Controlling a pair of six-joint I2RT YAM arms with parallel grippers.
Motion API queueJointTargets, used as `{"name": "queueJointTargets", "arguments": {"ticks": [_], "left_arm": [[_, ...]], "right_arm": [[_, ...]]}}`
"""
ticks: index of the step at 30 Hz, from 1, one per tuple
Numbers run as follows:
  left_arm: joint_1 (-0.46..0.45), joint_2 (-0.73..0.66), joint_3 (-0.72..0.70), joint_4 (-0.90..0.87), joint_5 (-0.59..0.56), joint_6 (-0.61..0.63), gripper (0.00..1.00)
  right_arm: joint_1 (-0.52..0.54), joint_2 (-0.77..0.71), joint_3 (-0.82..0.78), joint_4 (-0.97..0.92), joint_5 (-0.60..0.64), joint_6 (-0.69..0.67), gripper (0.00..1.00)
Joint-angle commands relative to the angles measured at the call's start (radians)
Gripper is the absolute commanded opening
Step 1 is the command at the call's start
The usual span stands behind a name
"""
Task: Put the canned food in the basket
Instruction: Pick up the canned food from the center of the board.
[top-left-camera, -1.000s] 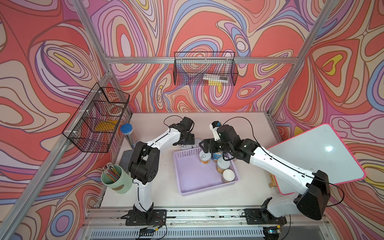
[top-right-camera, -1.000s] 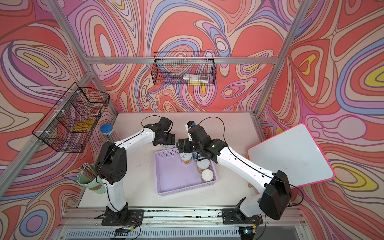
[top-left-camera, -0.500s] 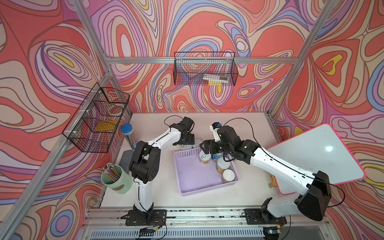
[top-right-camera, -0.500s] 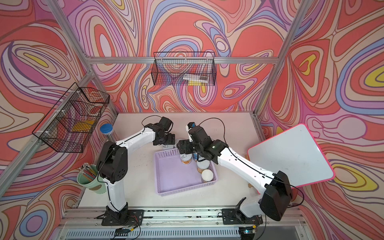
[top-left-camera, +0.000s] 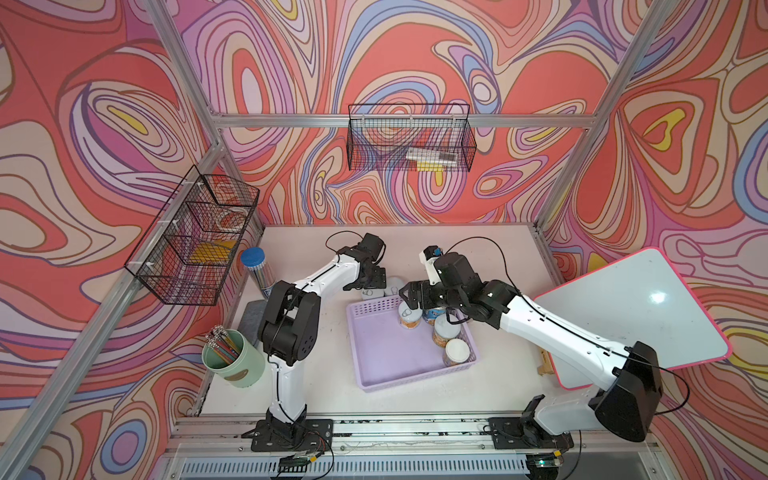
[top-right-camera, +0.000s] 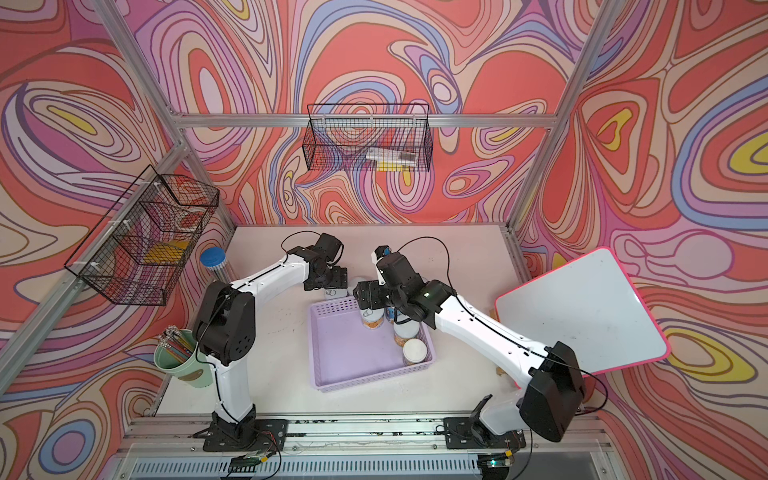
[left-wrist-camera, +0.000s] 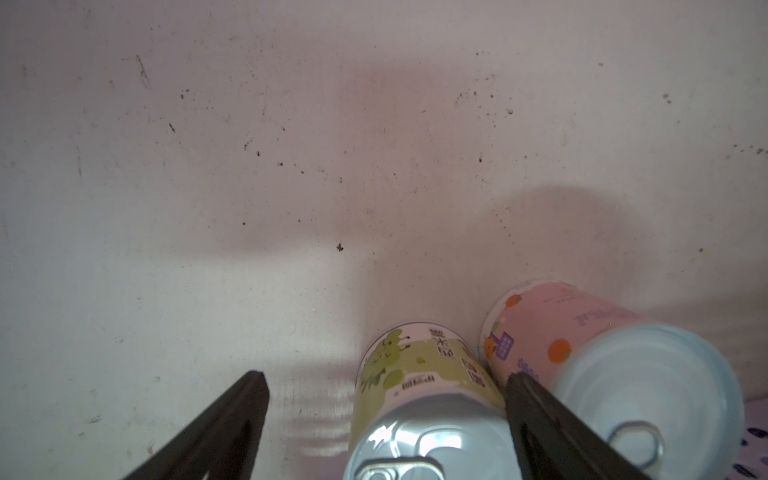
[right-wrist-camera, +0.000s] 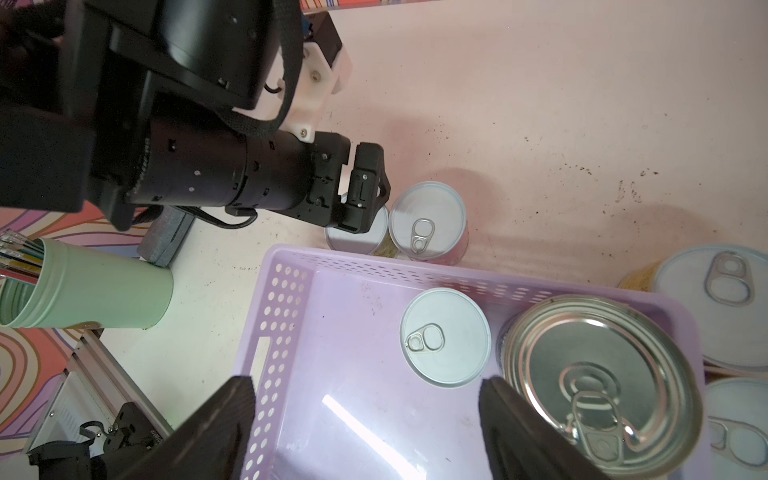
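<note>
Taking the back wall as 12 o'clock and the arms' bases as 6, the lilac basket (top-left-camera: 399, 365) sits mid-table. The cans in it crowd its 1-to-3 o'clock side, all upright: a small can (right-wrist-camera: 444, 336) with a pull-tab lid, a big can (right-wrist-camera: 598, 386) just beside it, and a pair of cans (top-left-camera: 446, 331) lined along the wall at 3 o'clock. Two more stand on the table (top-left-camera: 478, 257) just outside the basket's far wall at 12 o'clock, a green can (left-wrist-camera: 419, 374) and a pink can (left-wrist-camera: 561, 328), side by side.

The left pincer (left-wrist-camera: 386, 376) points straight down over these two with its jaws apart. The green can stands between them, close beside one finger (left-wrist-camera: 552, 432), which sits between the two cans. The other finger is well clear of the label, so nothing is squeezed. That arm rises from its base at 7 o'clock, folds at the elbow and reaches its white forearm toward 1 o'clock, wrist bent down.

The right pincer (right-wrist-camera: 368, 380) hangs over the far half of the basket, jaws spread and empty. Bare basket floor lies under the gap, and one finger is near the big can's rim. Its arm runs out to the right from 5 o'clock, bends sharply at the elbow and reaches back toward 10.

A green pencil cup (top-left-camera: 232, 361) stands at 8 o'clock of the basket, a blue-capped tube (top-left-camera: 257, 266) at 10, and a pink-edged white board (top-left-camera: 631, 316) at 3
</note>
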Motion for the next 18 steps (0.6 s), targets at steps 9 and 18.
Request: {"name": "queueJointTargets", "arguments": {"ticks": [9,18], "left_arm": [[0.004,0.048,0.022,-0.033,0.067,0.012,0.94],[-0.003,-0.001,-0.041,-0.055,0.1,0.024,0.95]], "right_arm": [[0.007,-0.022,-0.026,0.009,0.001,0.005,0.86],[0.009,-0.018,-0.033,0.02,-0.005,0.008,0.86]]}}
